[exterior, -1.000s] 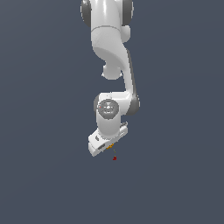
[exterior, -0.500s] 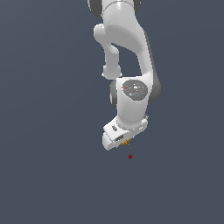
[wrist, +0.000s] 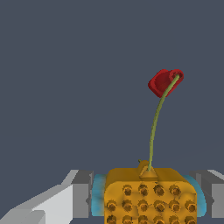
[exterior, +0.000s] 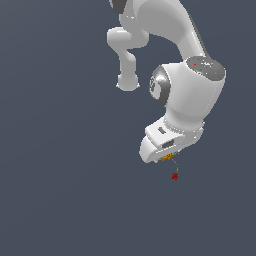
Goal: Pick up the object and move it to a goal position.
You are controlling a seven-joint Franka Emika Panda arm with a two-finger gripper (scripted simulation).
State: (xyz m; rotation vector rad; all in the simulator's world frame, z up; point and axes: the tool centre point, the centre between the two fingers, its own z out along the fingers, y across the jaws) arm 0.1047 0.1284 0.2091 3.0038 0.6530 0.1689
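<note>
Block (wrist: 149,196) sits low in our wrist frame, long axis unclear; our end effector (wrist: 148,199) pinches its sides.

- The small orange-yellow oblong block (wrist: 150,197) carries rows of darker brown-orange bumps across its face, with cyan patches at both of its sides.
- A thin olive-green curved stem (wrist: 154,131) rises from the block's top.
- A small glossy red blob (wrist: 162,82) sits at the stem's tip; in the exterior view it shows as a tiny red dot (exterior: 175,176).
- The glossy white robot gripper (exterior: 166,158) has grey fingers (wrist: 82,199).
- The white arm's wrist joint (exterior: 204,67) has a grey cap with red and cyan specks.
- The plain background (exterior: 60,175) is flat dark slate blue-grey.
</note>
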